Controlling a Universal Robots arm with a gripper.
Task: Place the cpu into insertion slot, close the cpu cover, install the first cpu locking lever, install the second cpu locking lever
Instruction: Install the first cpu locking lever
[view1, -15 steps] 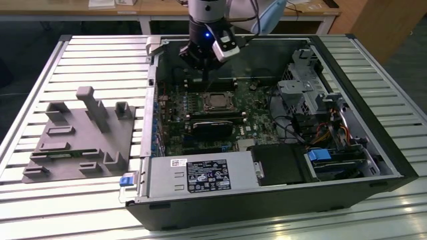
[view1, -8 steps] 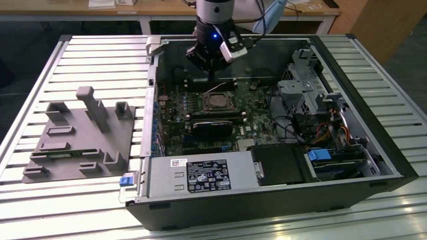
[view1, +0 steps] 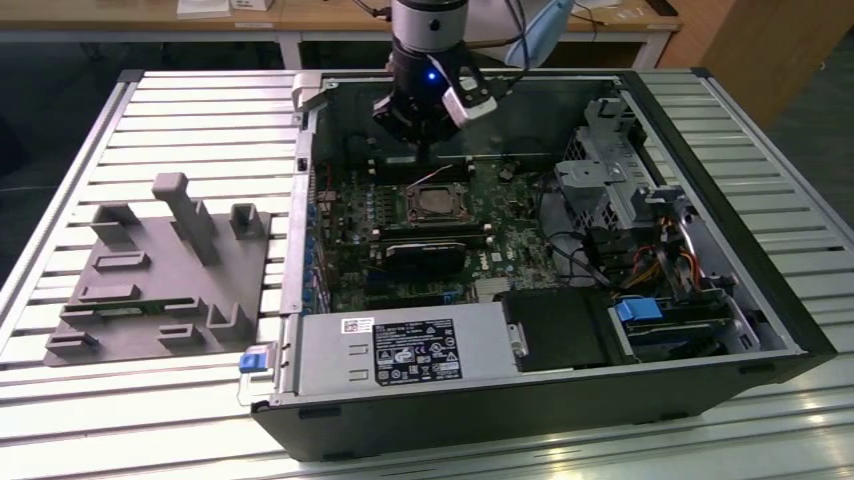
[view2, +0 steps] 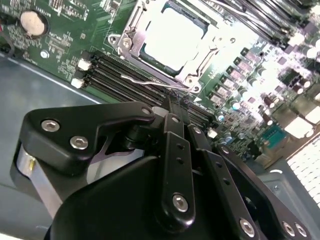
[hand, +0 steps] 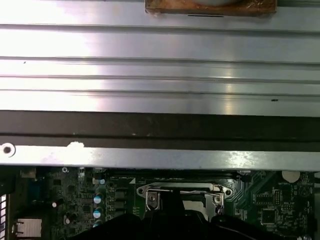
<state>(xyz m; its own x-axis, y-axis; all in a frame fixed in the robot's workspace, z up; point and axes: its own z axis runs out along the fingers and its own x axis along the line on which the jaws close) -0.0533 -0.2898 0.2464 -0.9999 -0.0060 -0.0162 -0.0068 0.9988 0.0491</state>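
bright overhead light; glare whitens the cpu (view2: 172, 37).

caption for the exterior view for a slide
Robot arm's hand lowered inside the open computer case, just above the CPU socket on the motherboard.

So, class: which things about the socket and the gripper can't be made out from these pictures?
- Gripper fingertips: second wrist view, hidden behind its own black linkage.
- Socket lower part: first wrist view, covered by the gripper body.
- Cpu surface: second wrist view, washed out by glare.
- Levers: exterior view, too small.
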